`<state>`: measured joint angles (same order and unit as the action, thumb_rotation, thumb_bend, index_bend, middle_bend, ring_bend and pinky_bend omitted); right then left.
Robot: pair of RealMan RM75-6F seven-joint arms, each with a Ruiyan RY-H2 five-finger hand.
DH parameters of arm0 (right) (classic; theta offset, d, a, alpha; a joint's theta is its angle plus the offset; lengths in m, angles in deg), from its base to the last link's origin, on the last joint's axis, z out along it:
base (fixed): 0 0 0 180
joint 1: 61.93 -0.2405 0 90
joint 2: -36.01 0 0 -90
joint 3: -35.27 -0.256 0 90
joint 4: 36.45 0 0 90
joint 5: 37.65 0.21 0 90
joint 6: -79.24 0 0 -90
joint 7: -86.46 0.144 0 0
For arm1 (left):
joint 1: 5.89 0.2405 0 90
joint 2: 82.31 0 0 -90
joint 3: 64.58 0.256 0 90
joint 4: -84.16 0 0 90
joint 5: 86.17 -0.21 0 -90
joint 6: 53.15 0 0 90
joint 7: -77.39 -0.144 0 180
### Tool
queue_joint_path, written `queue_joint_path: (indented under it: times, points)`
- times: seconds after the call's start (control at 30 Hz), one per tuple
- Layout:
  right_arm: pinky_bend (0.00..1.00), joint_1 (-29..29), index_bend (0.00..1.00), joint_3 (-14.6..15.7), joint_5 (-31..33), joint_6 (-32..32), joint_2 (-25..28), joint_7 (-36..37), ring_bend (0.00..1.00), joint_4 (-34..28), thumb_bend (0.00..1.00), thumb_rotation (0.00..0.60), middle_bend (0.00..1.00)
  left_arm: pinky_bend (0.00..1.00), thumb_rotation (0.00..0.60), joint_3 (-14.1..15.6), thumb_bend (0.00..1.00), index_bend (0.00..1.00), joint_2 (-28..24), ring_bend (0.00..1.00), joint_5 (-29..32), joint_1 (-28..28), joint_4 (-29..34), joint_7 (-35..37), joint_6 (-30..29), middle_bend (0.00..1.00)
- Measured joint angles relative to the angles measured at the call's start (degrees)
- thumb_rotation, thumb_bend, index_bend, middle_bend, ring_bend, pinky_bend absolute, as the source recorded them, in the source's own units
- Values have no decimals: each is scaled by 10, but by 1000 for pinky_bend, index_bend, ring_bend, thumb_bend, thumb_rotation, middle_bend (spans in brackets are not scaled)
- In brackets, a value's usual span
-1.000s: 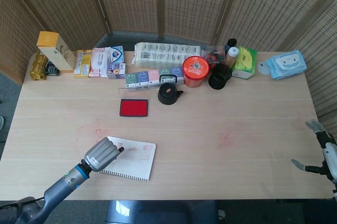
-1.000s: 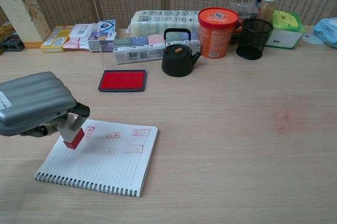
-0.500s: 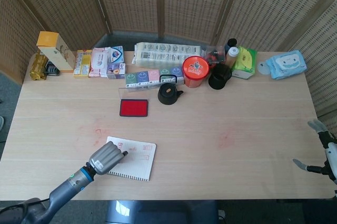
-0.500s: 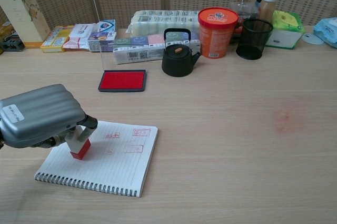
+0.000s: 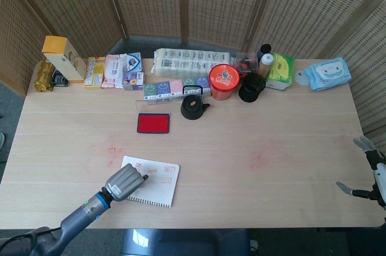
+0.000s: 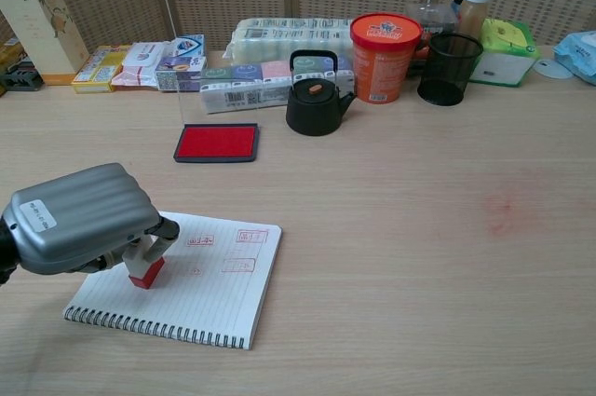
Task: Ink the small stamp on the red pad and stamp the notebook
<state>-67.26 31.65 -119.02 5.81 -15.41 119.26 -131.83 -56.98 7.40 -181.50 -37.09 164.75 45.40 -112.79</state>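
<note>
The stamp (image 6: 145, 270) stands on the notebook (image 6: 200, 293), the ink pad (image 6: 216, 143) behind.

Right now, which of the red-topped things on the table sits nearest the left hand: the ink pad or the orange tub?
The flat red ink pad, just beyond the notebook; the tall red-lidded tub stands farther back, beside the kettle. The left hand holds the stamp.

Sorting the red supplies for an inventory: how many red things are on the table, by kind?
Ink pad: 1
Stamp with red base, held by the left hand on the notebook: 1
Tub with red lid: 1
Total: 3
</note>
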Motion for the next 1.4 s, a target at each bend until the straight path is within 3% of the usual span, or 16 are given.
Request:
queue_joint_path:
  times: [0.7,1.1,1.4]
  points:
    - [0,1,0,1,-2,-2,0,-1,0,-1,127,600,0,1000,600,-10,410,674,-15,1000,-6,3,17,1,-17,1000]
    - [0,1,0,2,-4,-4,0,-3,0,-2,126,600,0,1000,600,-47,410,674,-103,1000,-15,4,106,6,-77,1000]
    - [0,1,0,3,-4,-4,0,-6,0,-4,126,600,0,1000,600,-52,411,674,-120,1000,9,10,92,24,-70,1000]
